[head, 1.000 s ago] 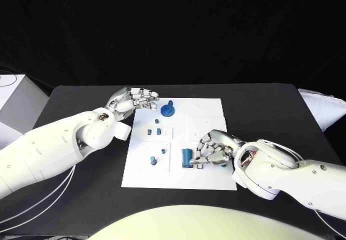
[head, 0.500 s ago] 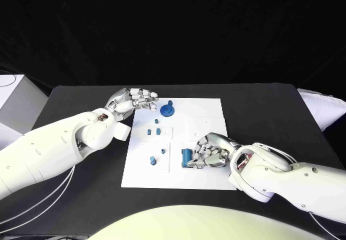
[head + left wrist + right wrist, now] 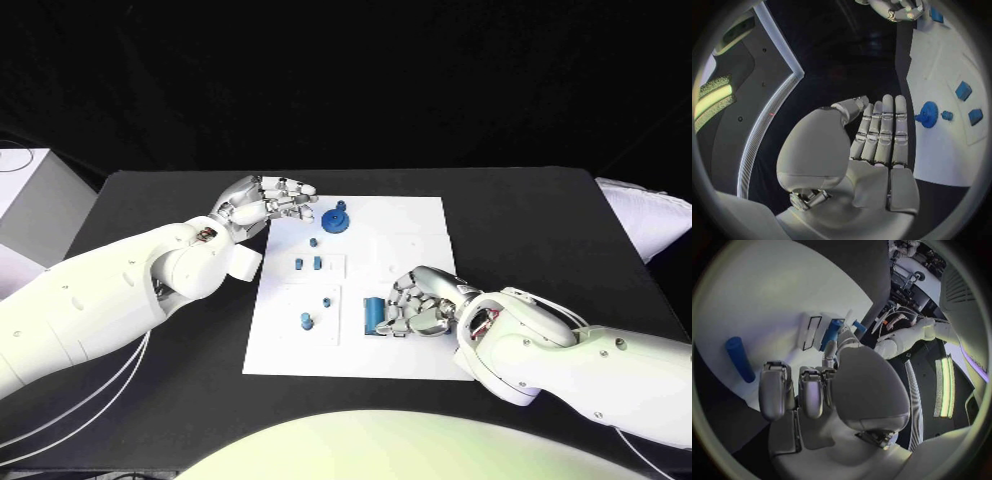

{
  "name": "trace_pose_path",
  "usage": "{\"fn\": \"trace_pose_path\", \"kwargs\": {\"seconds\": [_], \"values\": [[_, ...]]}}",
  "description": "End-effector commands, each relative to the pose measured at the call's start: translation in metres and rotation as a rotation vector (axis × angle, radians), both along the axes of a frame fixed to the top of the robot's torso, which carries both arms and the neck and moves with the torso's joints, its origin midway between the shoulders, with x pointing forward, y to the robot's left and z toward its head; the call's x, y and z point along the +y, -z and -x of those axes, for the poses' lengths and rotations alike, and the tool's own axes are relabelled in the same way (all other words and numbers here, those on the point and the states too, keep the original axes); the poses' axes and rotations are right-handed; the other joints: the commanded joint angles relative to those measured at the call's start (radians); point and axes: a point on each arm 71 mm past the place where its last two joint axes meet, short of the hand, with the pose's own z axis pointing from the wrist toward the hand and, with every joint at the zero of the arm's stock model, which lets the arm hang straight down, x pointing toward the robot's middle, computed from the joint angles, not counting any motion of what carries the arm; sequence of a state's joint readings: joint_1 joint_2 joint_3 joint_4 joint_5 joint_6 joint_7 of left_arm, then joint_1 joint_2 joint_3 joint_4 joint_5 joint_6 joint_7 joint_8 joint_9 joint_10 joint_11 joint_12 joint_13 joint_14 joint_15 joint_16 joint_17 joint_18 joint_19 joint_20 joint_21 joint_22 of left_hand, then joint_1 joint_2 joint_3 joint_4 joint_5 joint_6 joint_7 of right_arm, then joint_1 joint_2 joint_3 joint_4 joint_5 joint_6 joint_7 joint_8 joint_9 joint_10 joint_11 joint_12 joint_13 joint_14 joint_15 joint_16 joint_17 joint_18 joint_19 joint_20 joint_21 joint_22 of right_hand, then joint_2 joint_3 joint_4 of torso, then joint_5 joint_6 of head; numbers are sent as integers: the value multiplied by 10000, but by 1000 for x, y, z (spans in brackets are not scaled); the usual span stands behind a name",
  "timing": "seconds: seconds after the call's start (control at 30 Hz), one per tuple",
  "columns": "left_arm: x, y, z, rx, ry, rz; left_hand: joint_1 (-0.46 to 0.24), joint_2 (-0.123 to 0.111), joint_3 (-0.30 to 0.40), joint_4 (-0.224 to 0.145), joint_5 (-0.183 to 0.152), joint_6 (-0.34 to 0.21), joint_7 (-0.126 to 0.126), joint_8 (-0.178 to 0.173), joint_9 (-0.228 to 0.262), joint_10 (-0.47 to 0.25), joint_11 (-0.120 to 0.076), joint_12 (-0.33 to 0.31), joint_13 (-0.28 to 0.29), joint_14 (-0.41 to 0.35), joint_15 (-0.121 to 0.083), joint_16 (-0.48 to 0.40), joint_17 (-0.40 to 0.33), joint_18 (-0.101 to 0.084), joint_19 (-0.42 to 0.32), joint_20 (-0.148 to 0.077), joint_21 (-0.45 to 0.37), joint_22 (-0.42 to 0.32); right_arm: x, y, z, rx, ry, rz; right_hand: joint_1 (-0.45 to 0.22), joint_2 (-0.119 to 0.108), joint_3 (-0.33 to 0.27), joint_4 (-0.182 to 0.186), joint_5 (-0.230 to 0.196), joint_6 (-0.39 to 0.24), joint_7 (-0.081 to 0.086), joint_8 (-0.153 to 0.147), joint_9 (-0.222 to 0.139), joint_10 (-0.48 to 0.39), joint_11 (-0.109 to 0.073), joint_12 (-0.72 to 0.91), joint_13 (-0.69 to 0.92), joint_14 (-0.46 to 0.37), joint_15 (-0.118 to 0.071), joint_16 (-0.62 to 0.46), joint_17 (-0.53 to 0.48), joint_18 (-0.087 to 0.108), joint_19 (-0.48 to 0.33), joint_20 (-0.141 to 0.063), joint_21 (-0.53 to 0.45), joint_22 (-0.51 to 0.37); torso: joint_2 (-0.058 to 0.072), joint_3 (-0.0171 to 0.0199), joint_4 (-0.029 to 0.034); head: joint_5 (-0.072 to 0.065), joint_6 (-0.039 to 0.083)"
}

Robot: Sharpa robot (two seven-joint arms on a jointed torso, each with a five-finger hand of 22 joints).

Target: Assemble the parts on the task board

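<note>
Judging by how the pieces lie, the assembly is partway along. On the white board (image 3: 411,215) a blue gear (image 3: 336,220) stands on its post near the far edge, several small blue blocks (image 3: 307,264) sit in or beside their recesses, and a blue cylinder (image 3: 374,314) lies flat near the front, seemingly not yet seated. The right hand (image 3: 415,305) hovers just beside that cylinder, fingers curled inward; whether it touches or holds anything, I cannot tell. The left hand (image 3: 267,200) waits over the dark surface (image 3: 534,215) at the board's far left corner, near the gear, fingers loosely bent and holding nothing.
</note>
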State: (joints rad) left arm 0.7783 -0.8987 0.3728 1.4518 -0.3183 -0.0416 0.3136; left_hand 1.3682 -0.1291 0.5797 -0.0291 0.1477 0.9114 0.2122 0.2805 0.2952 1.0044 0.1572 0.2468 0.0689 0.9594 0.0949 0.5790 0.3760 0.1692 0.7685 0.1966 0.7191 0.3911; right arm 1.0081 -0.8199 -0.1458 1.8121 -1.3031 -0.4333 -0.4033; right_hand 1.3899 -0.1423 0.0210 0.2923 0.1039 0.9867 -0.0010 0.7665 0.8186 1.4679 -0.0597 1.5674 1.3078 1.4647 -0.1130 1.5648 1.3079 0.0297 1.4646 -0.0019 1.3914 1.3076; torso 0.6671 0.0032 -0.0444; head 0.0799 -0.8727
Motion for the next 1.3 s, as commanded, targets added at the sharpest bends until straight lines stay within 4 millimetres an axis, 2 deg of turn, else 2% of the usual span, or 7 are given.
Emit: {"fn": "trace_pose_path", "kwargs": {"seconds": [0.03, 0.4, 0.47, 0.6, 0.7, 1.03, 1.3], "values": [[-2, -1, 1, -91, 113, 109, 45, 66, 29, -7, 22, -4, 6, 28, 15, -63, -2, 44, 3, -61, 26, 64, 11, 121, 46, -13, -66, -16, -1, -1, -1, -341, 125, 1, 51, 74, 43, 1, 80, -69, -26, 38, 13, 1029, -71, 34, 2630, 1051, -81, 36, 2591, -9, 835, -89, 55, 2249, -5, 7, -7, 8, 1], [-1, -1, 1, -63, 114, 95, 30, 78, 31, 6, 23, -13, 9, 38, 17, -69, 1, 50, 2, -63, 30, 65, 10, 117, 46, -12, -69, -17, -10, -7, 9, 320, -535, -1138, -799, 18, 86, 16, 244, -281, 59, -243, -67, 909, -2, -155, 2506, 1061, -33, 60, 2629, -1, 826, -63, -4, 2236, -11, 8, -24, -11, 1], [0, -1, 1, -61, 106, 93, 30, 78, 31, 6, 23, -13, 9, 38, 17, -69, 1, 50, 2, -63, 30, 65, 10, 117, 46, -12, -69, -17, -17, -11, 9, 435, -486, -1543, -910, 46, 157, 1, 242, -582, 232, -857, -399, 912, 123, -148, 2510, 1061, 61, 60, 2629, -6, 825, -6, 7, 2239, -17, 2, -21, -21, 1], [-1, -1, 1, -61, 109, 103, 30, 78, 31, 6, 23, -13, 9, 38, 17, -69, 1, 50, 2, -63, 30, 65, 10, 117, 46, -12, -69, -17, -38, -17, 5, 471, -80, -1981, -580, 260, 522, -38, -4, -961, 883, -2952, -1781, 886, 696, -183, 2489, 1061, 542, 60, 2629, 6, 798, 347, -120, 2210, -23, -10, -7, -129, 1], [-1, -1, 1, -69, 105, 108, 30, 78, 31, 6, 23, -13, 9, 38, 17, -69, 1, 50, 2, -63, 30, 65, 10, 117, 46, -12, -69, -17, -60, -18, 1, 422, 280, -1823, -506, 247, 576, -40, 52, -822, 957, -3395, -2125, 871, 760, -205, 2474, 1061, 596, 60, 2629, 15, 790, 431, -149, 2202, -29, -13, -18, -138, 1], [1, -1, 1, -90, 67, 98, 30, 78, 31, 6, 23, -13, 9, 38, 17, -69, 1, 50, 2, -63, 30, 65, 10, 117, 46, -12, -69, -17, -119, -16, -5, -104, 1083, -484, -653, 121, 549, -12, 306, -384, 975, -3935, -2612, 888, 781, -187, 2485, 1055, 623, 45, 2606, 19, 790, 504, -121, 2206, -25, -3, -31, -280, 1], [1, -1, 2, -87, 61, 97, 30, 78, 31, 6, 23, -13, 9, 38, 17, -69, 1, 50, 2, -63, 30, 65, 10, 117, 46, -12, -69, -17, -127, -12, 4, -157, 951, 619, -1262, 90, 356, 10, 498, -106, 946, -4241, -2952, 780, 757, -371, 2366, 1026, 604, -26, 2495, 51, 760, 500, -300, 2164, -22, -2, -35, -366, 1]]}}
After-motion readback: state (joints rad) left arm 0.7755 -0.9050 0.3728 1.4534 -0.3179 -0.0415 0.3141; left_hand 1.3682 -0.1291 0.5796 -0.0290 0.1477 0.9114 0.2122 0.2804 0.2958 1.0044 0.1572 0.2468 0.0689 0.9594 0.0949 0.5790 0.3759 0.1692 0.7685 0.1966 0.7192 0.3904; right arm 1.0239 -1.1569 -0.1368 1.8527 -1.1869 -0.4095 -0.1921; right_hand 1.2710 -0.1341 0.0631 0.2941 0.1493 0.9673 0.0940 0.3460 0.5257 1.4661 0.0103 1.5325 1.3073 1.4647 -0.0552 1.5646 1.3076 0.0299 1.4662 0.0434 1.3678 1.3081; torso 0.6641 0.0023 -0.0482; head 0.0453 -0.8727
